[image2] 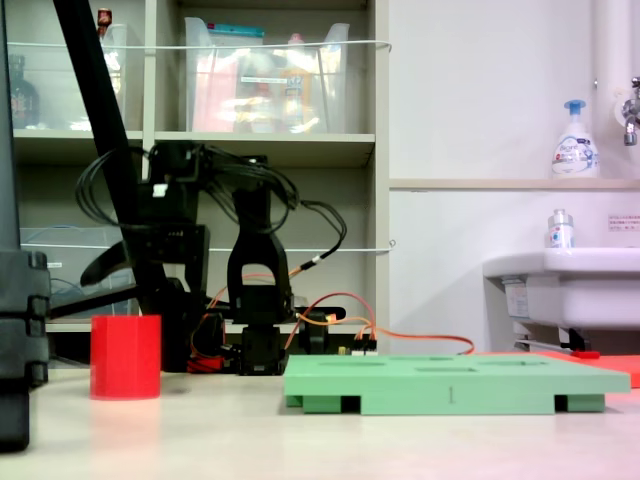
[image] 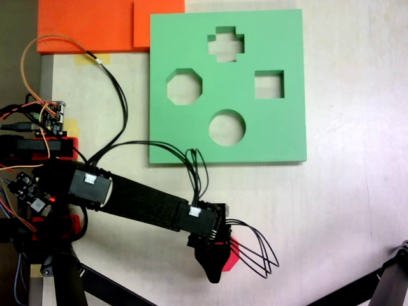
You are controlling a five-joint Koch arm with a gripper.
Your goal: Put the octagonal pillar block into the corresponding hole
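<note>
Red block upright on the table, long axis vertical, flat top up, seen as a plain cylinder-like shape from the side. From above, mostly hidden under the arm's gripper, only a red edge peeking out to the right. Well apart from the green board, near the table's lower edge in the view from above. Eight-sided hole at the board's left, beside the cross, square and round cut-outs. Gripper directly over the block; jaws stacked, but open, not grasping it. Orange sheets at the top left.
</note>
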